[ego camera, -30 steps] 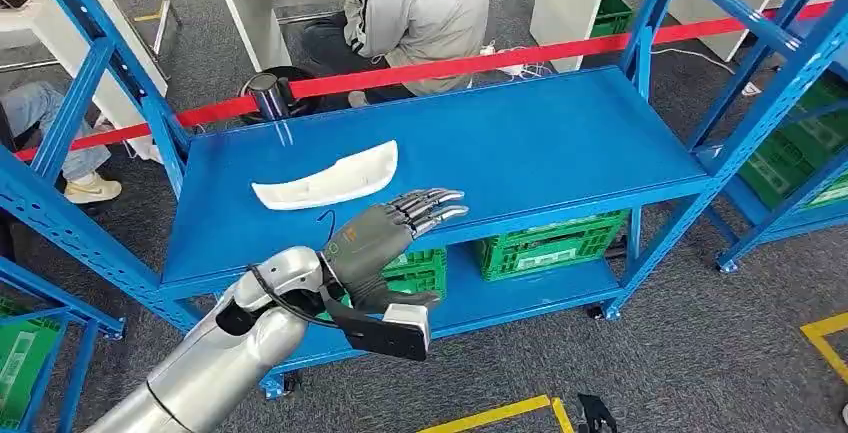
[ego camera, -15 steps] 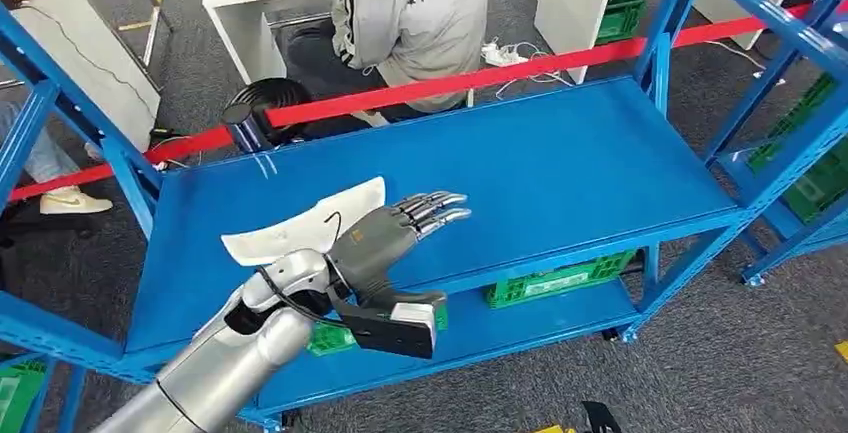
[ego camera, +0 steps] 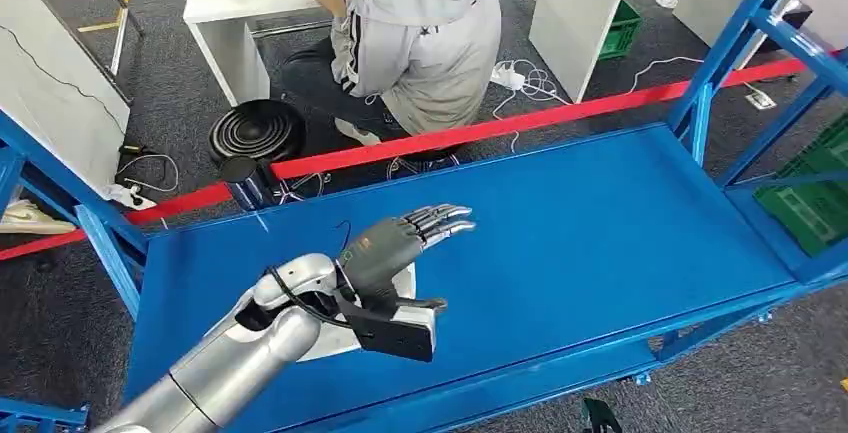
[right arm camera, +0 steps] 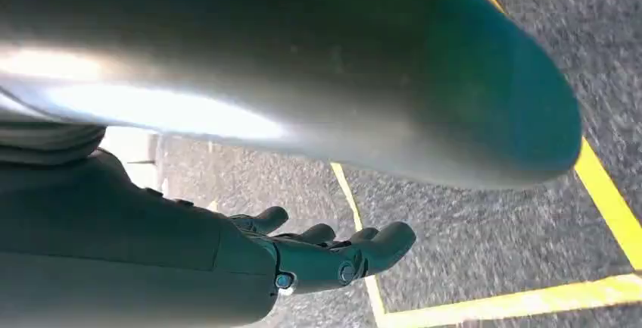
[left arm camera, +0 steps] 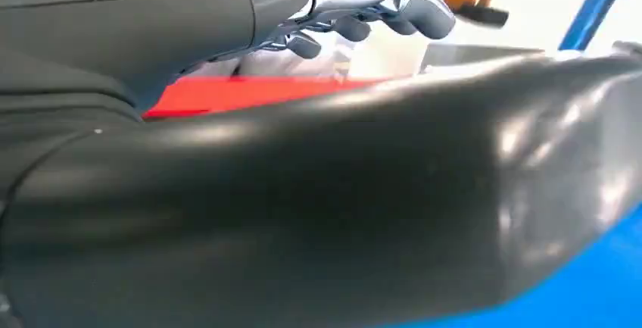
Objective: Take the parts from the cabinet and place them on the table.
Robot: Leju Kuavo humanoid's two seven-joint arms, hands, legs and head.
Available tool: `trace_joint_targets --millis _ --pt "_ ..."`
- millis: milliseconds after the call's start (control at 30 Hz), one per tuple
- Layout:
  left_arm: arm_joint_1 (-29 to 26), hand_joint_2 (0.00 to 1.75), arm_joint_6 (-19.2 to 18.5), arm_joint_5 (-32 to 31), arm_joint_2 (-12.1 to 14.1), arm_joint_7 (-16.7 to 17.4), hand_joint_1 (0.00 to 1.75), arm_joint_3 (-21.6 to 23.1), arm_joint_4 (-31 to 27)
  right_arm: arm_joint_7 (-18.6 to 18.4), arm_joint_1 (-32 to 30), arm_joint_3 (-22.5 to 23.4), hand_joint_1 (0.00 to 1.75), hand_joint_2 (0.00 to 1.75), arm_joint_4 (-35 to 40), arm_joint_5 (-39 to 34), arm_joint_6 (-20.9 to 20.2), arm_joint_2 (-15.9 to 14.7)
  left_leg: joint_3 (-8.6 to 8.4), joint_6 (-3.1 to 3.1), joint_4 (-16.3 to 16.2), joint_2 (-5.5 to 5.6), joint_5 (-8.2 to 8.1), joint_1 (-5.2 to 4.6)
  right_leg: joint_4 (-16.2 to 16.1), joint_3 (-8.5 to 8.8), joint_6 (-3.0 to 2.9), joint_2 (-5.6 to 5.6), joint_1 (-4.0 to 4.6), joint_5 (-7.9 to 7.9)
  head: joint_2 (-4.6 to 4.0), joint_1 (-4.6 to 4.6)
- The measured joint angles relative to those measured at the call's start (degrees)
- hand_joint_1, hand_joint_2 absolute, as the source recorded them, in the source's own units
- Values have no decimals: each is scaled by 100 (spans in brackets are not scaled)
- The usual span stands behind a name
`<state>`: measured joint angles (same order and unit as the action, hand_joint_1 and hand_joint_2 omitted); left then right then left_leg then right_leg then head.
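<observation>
A white curved part point(ego camera: 322, 339) lies on the blue cabinet shelf point(ego camera: 600, 243), mostly hidden under my left hand and wrist. My left hand point(ego camera: 395, 248) hovers just over it with its fingers stretched forward and apart, holding nothing. The left wrist view has the same hand point(left arm camera: 303, 192) close up, its fingers point(left arm camera: 363, 10) extended beyond the thick thumb. My right hand point(right arm camera: 303, 260) hangs over the grey floor, fingers loosely extended and empty.
A red barrier tape point(ego camera: 520, 125) runs behind the shelf. A seated person in a grey hoodie point(ego camera: 420, 43) is beyond it, beside a black stool point(ego camera: 257, 131) and a white desk point(ego camera: 235, 3). Blue uprights point(ego camera: 735, 38) flank the shelf; green crates point(ego camera: 810, 198) stand at right.
The camera has moved closer to the shelf, shifting the whole picture. My left hand, earlier in front of the white part, is now over it and hides most of it.
</observation>
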<state>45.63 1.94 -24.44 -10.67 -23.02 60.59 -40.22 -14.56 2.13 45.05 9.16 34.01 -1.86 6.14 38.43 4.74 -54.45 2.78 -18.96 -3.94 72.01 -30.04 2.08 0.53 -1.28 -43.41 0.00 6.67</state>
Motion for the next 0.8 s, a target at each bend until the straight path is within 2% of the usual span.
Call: trace_joint_targets --millis 33,67,100,133,167,200,267,300,333,367,400,433,467,500,533,567,600,633,667,700,733,767,800 --pt "-16 0 -4 2 6 -7 0 2 15 0 -22 7 0 0 0 2 0 -9 -41 -16 -20 14 -52 8 -239 -109 30 0 -14 365 0 4" --pt "-18 0 -4 15 7 -13 0 2 30 0 -40 11 0 0 0 2 -2 -9 -64 -43 -57 30 -101 21 -646 -140 74 0 -47 791 0 2" --pt "-22 0 -4 26 9 -15 0 2 44 0 -60 13 0 0 0 2 -9 -7 -67 -79 -122 43 -159 26 -1141 -148 155 0 -118 1243 0 24" --pt "-54 0 -4 33 28 -11 0 2 68 0 -90 13 0 0 -15 0 -15 11 -55 -114 -169 64 -194 -5 -1114 -202 211 21 -141 1221 0 79" --pt "-75 0 -4 37 39 -15 0 2 79 0 -121 13 0 0 -29 0 -18 31 6 -131 -298 81 -212 -43 -1173 -185 207 46 -171 1280 0 90" --pt "-85 0 -37 76 52 -11 0 13 116 -4 -109 13 0 0 -68 2 -17 72 83 -137 -341 107 -200 -56 -1175 -167 147 62 -172 1207 0 63" --pt "-65 0 -48 105 59 -9 0 13 122 -2 -116 17 0 0 -68 2 -15 66 141 -129 -345 128 -199 -71 -1082 -265 126 57 -195 1207 0 39" --pt "-45 0 -57 120 57 -11 0 11 120 0 -112 17 0 0 -68 2 -18 83 200 -180 -379 109 -257 -80 -1084 -267 109 43 -246 1194 0 53" --pt "-38 0 -70 133 55 -11 0 4 116 2 -105 17 0 0 -57 11 -18 57 271 -304 -562 -47 -394 -72 -1082 -261 58 53 -230 1187 0 17" --pt "-43 0 -81 146 52 -13 0 4 116 7 -110 17 0 0 -57 22 -17 57 377 -407 -915 -185 -589 8 -1082 -227 42 49 -218 1185 0 -31" --pt "-39 0 -83 149 50 -11 0 4 116 4 -111 17 0 0 -57 31 -17 57 550 -466 -1377 -277 -802 82 -1082 -193 28 41 -203 1177 0 -31" --pt "-38 0 -85 153 44 -13 0 4 114 4 -110 17 0 0 -57 42 -15 46 757 -477 -1869 -325 -995 137 -1082 -171 8 29 -186 1165 0 -42" --pt "-38 0 -90 155 35 -11 0 4 114 4 -104 17 0 0 -52 48 -15 33 906 -458 -2215 -334 -1097 175 -1082 -154 -5 9 -168 1156 0 -52" --pt "-35 0 -90 160 33 -9 0 4 109 2 -92 17 0 0 -46 55 -15 15 921 -420 -2273 -331 -1069 180 -1083 -139 -9 -7 -140 1155 0 -57" --pt "-20 0 -92 173 33 4 0 4 85 7 -73 17 0 0 -44 66 -13 9 796 -343 -2057 -317 -926 167 -1086 -130 -18 -16 -101 1154 0 -68" --pt "11 0 -90 183 33 7 0 4 68 7 -47 17 0 0 -42 72 -13 0 568 -217 -1651 -296 -731 130 -1096 -124 -46 -16 -36 1159 -2 -77" --pt "49 0 -90 188 33 7 0 4 52 7 -19 17 0 0 -44 79 -13 0 276 -27 -1130 -257 -541 44 -1129 -116 -92 -20 44 1171 0 -83" --pt "98 0 -90 190 33 7 0 4 30 7 12 17 0 0 -44 79 -13 11 -23 268 -605 -179 -450 -112 -1160 -94 -152 -29 27 1196 0 -81" --pt "116 0 -90 197 31 7 0 0 11 7 15 17 0 0 -50 81 -26 151 -155 442 -474 -151 -502 -163 -1196 -102 -109 -58 83 1189 0 84" --pt "159 0 -90 197 42 9 0 -2 6 20 26 17 0 0 -6 83 -4 26 -181 412 -410 -180 -455 -175 -1237 -75 -97 -35 -42 1190 0 43" --pt "170 0 -98 186 44 -7 0 2 0 -2 54 17 0 0 -29 83 -50 99 -206 384 -370 -171 -439 -219 -1244 -64 -78 -62 -52 1204 0 -57" --pt "180 0 -98 168 44 -17 0 4 -18 11 64 17 0 0 -20 85 -31 74 -242 376 -314 -171 -432 -223 -1277 -39 -75 -71 -77 1208 0 -74" --pt "182 0 -96 160 41 -17 0 2 -48 4 78 17 0 0 -15 87 -42 100 -364 427 -122 -173 -380 -201 -1373 45 -66 -72 -34 1227 0 -90"
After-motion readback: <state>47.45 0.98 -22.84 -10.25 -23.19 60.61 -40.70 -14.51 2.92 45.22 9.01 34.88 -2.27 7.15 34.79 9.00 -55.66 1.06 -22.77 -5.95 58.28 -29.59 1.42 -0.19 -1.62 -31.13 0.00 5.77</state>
